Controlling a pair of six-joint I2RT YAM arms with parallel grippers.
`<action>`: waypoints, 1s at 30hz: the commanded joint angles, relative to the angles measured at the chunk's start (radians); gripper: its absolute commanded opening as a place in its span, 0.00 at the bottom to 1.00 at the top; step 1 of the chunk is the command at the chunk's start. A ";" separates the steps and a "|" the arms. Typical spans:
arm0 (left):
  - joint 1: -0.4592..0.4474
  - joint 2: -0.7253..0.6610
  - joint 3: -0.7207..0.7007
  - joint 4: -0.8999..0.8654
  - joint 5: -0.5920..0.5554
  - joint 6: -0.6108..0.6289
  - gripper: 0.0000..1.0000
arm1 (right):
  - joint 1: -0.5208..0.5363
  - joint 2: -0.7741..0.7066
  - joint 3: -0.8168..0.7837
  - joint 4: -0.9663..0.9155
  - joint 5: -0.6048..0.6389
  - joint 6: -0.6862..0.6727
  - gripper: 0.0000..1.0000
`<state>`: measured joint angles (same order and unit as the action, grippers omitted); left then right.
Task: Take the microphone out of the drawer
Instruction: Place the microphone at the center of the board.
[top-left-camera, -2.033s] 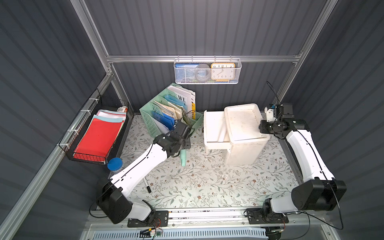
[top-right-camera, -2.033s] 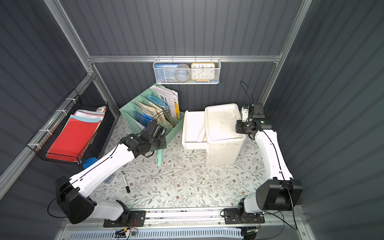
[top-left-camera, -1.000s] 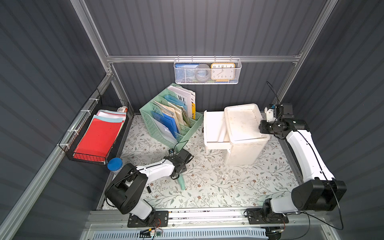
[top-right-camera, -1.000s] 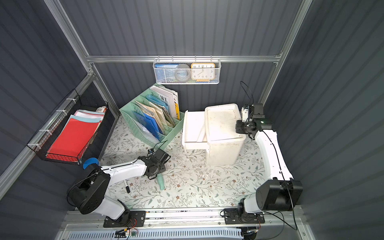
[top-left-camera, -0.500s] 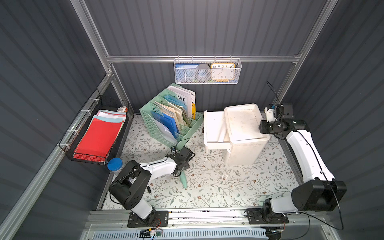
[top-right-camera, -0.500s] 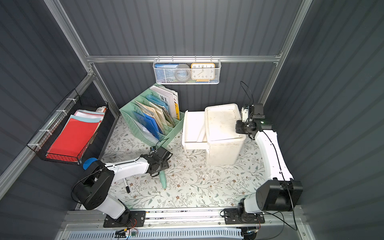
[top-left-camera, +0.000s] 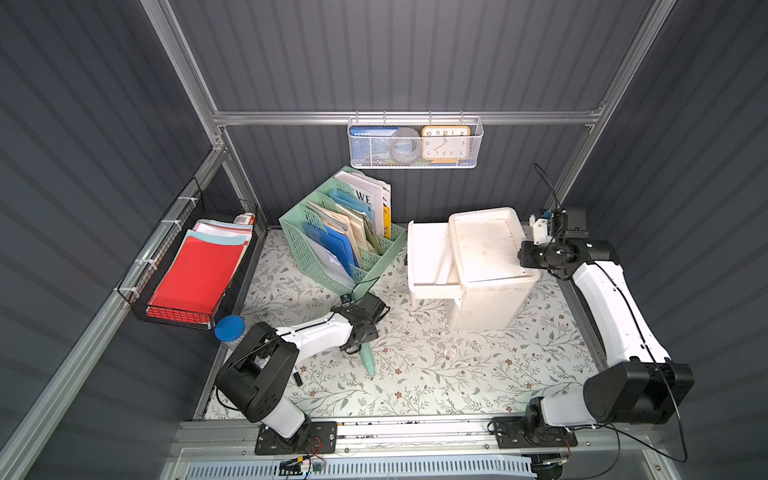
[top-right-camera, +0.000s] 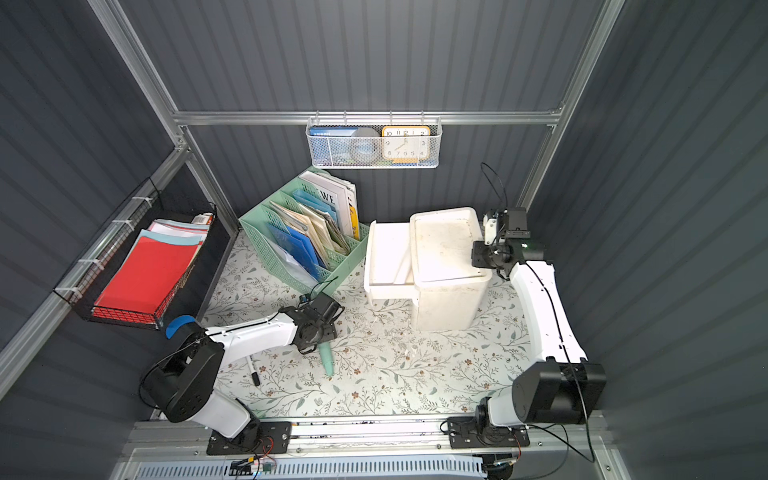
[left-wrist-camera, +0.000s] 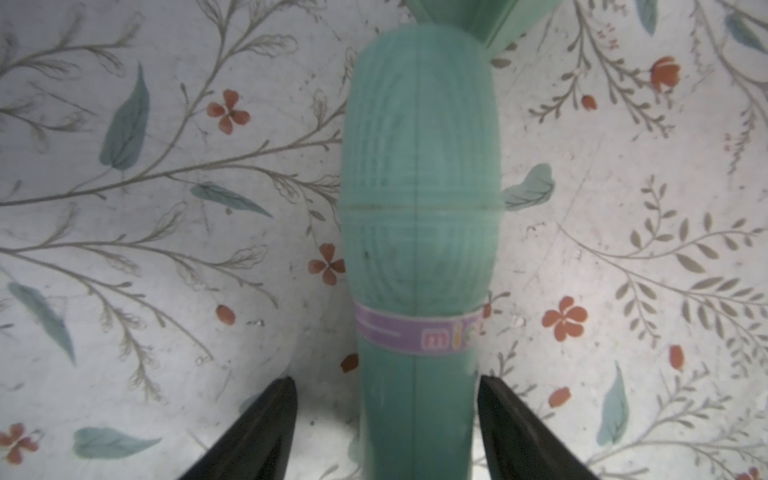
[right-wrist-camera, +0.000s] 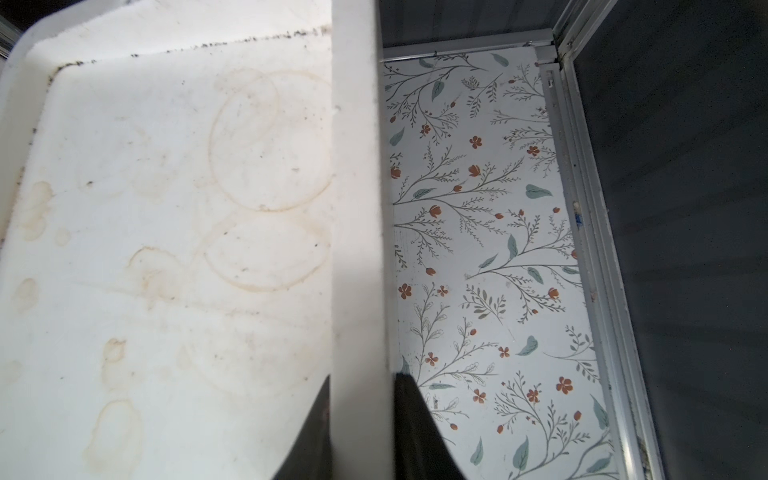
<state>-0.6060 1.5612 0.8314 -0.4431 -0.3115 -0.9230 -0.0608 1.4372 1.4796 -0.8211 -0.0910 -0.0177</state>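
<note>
The left hand (left-wrist-camera: 385, 379) hangs low over the counter (top-left-camera: 457, 374), its fingers (left-wrist-camera: 257, 432) spread wide, holding nothing. The green microphone (left-wrist-camera: 419, 187) lies flat between them, bare counter on both sides. Farther off, the right hand (right-wrist-camera: 361, 378) pinches the rim of the white box (top-left-camera: 486, 249); its drawer (top-left-camera: 432, 291) stands pulled out.

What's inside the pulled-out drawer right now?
Nothing shows in the open part of the drawer: bare white floor. Its rear is covered by the cabinet. The microphone lies on the table.
</note>
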 joint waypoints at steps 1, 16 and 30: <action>0.012 -0.083 0.066 -0.071 -0.025 0.037 0.75 | 0.023 0.005 -0.048 -0.109 -0.125 0.088 0.06; 0.025 -0.282 0.308 -0.139 -0.027 0.179 0.76 | 0.022 -0.001 -0.046 -0.109 -0.129 0.088 0.06; 0.025 -0.044 0.748 -0.050 0.445 0.518 0.76 | 0.022 -0.008 -0.048 -0.111 -0.132 0.091 0.06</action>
<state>-0.5835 1.4532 1.5219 -0.4854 -0.0235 -0.5076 -0.0608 1.4334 1.4769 -0.8219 -0.0891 -0.0154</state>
